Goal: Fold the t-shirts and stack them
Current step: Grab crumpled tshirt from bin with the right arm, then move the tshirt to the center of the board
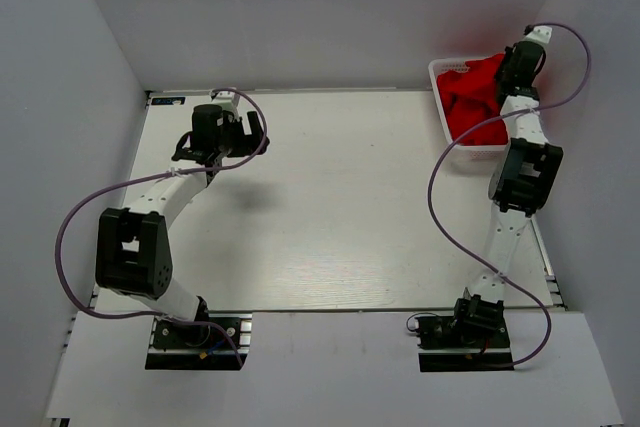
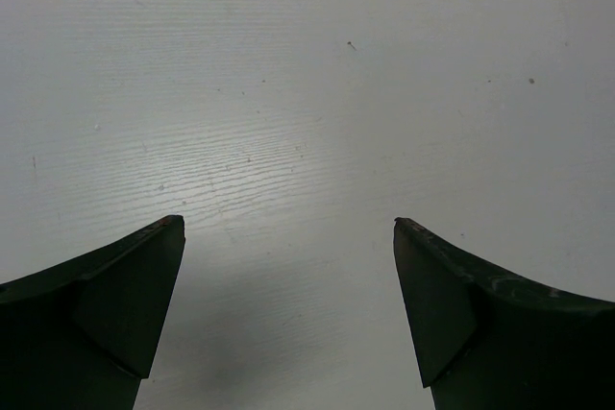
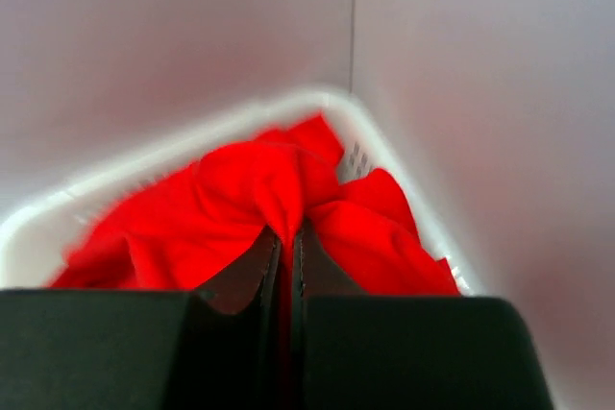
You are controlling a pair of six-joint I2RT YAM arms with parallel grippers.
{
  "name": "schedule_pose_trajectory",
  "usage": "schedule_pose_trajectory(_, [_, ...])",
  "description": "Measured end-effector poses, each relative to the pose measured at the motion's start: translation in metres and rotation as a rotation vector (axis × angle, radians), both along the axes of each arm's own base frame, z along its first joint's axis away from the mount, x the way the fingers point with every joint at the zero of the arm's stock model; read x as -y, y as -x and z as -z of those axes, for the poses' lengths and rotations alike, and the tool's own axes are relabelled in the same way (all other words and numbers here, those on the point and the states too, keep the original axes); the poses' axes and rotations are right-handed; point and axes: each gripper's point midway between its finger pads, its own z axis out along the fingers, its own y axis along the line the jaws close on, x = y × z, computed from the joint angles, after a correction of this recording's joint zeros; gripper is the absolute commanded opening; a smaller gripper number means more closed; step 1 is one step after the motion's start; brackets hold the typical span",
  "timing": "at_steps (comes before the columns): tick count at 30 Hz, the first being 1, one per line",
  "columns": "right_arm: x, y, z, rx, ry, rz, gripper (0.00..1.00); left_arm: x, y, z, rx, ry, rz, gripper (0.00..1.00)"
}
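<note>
My overhead camera looks down from behind the arm bases [image 1: 197,332] over the whole worktop [image 1: 330,207]. Left wrist camera faces down, close to that worktop. Right wrist camera peers closely into the basket [image 3: 58,210], shared with overhead's far-right corner.

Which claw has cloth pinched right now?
The right claw, shut on a fold of the bright red soft-cloth t-shirts in the white plastic mesh basket; the left claw stands open above the white table.
</note>
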Motion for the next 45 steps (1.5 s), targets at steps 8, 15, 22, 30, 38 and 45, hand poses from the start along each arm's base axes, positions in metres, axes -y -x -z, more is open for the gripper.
schedule_pose_trajectory(8, [-0.001, 0.023, -0.127, 0.181, 0.094, 0.002, 0.0, -0.001, 0.01, -0.008, 0.029, -0.002, 0.011, 1.0])
schedule_pose_trajectory(15, [-0.02, 0.036, -0.213, 0.344, 0.136, -0.08, 0.0, -0.003, 0.021, -0.024, 0.078, 0.001, 0.017, 1.0])
schedule_pose_trajectory(22, [-0.053, 0.053, -0.28, 0.47, 0.167, -0.197, 0.0, -0.005, 0.028, -0.05, 0.148, 0.008, 0.016, 1.0])
schedule_pose_trajectory(30, [-0.147, 0.093, -0.342, 0.578, 0.163, -0.519, 0.0, -0.007, 0.035, -0.062, 0.166, 0.013, 0.008, 1.0])
schedule_pose_trajectory(38, [-0.307, 0.156, -0.332, 0.556, 0.057, -1.019, 0.0, -0.02, 0.055, -0.076, 0.153, 0.031, -0.08, 1.0])
schedule_pose_trajectory(45, [-0.415, 0.211, -0.279, 0.465, -0.062, -1.343, 0.0, -0.041, 0.081, -0.092, 0.147, 0.048, -0.2, 1.0])
